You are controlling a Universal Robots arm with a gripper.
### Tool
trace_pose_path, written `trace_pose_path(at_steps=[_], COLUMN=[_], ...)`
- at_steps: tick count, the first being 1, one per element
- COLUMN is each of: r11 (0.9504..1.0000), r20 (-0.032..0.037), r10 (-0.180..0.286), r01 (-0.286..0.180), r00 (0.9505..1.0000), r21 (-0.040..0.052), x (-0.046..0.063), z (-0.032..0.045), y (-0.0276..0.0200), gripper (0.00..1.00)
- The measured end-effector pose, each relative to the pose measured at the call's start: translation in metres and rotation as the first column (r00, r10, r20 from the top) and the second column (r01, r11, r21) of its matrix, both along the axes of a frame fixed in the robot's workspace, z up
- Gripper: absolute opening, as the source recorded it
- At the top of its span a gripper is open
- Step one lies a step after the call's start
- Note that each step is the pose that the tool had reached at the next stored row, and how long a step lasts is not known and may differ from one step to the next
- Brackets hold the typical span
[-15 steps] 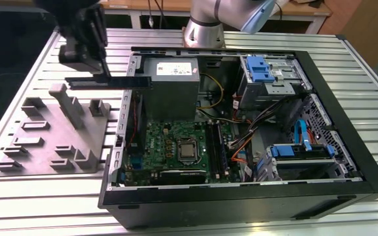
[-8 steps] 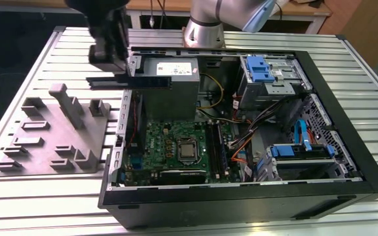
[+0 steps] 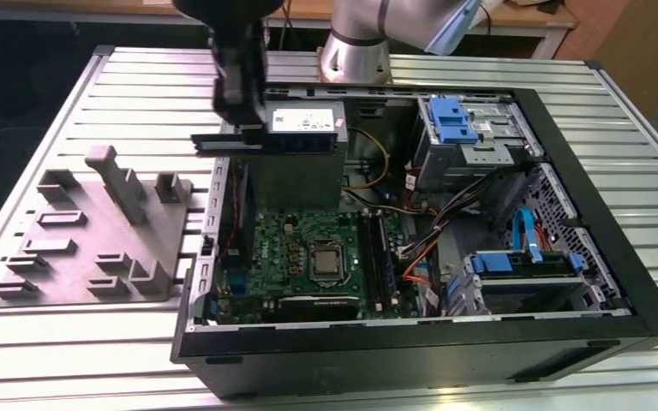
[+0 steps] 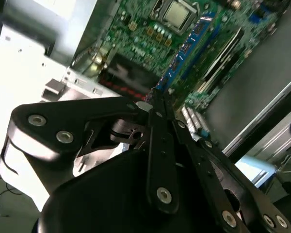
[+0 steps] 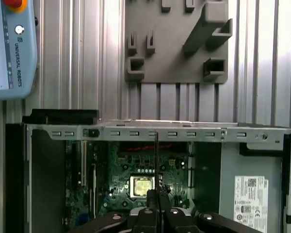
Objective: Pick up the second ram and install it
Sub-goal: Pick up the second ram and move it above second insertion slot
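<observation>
The pincer [image 3: 241, 128] is clamped on the second ram [image 3: 295, 143]. It holds the stick level above the open computer case [image 3: 421, 347].

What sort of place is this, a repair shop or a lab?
Probably a robotics lab bench: an open computer case lies on a slatted metal table, a grey moulded tray sits beside it, and the gripper holds the second ram over it.
</observation>
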State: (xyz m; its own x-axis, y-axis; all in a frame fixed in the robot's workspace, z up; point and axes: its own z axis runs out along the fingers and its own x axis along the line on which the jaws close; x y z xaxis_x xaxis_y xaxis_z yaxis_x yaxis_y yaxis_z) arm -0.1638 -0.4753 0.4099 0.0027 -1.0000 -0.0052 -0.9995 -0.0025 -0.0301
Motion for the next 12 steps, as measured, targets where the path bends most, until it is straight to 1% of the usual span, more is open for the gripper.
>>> trace_pose_path(at_steps=[6, 12], r11=[1.0000, 1.0000], r20=[-0.0002, -0.0003], r10=[0.000, 0.000], r01=[0.000, 0.000], r00=[1.0000, 1.0000], r21=[0.0000, 0.0000], x=[0.027, 0.050], z=[0.0000, 0.0000], y=[0.0000, 0.0000], gripper=[0.12, 0.12])
